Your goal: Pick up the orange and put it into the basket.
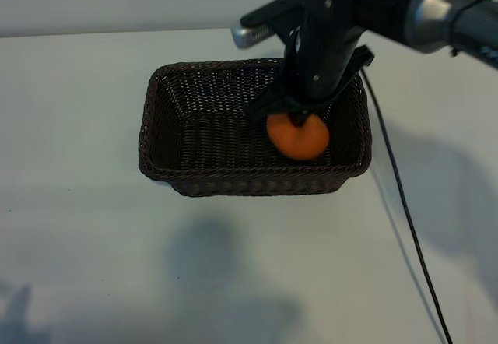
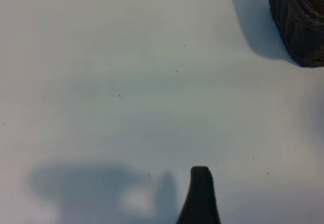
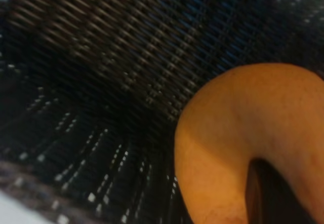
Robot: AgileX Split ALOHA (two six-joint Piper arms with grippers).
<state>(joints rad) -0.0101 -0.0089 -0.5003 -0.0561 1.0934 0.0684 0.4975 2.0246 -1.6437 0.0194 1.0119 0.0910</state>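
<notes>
A: Where's the orange [image 1: 297, 137]?

B: Inside the basket [image 1: 167, 153], clamped in the right tool [image 1: 296, 118], which points down, likely to set it low.

A: And the left tool [image 2: 200, 193]?

B: Idle over the bench [image 2: 126, 82], fingers apart.

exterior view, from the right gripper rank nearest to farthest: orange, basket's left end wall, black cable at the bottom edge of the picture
1. The orange, clamped in the right gripper, over the right part of the basket.
2. The basket's left end wall, across the basket's inside.
3. The black cable, where it leaves the picture at lower right.
</notes>
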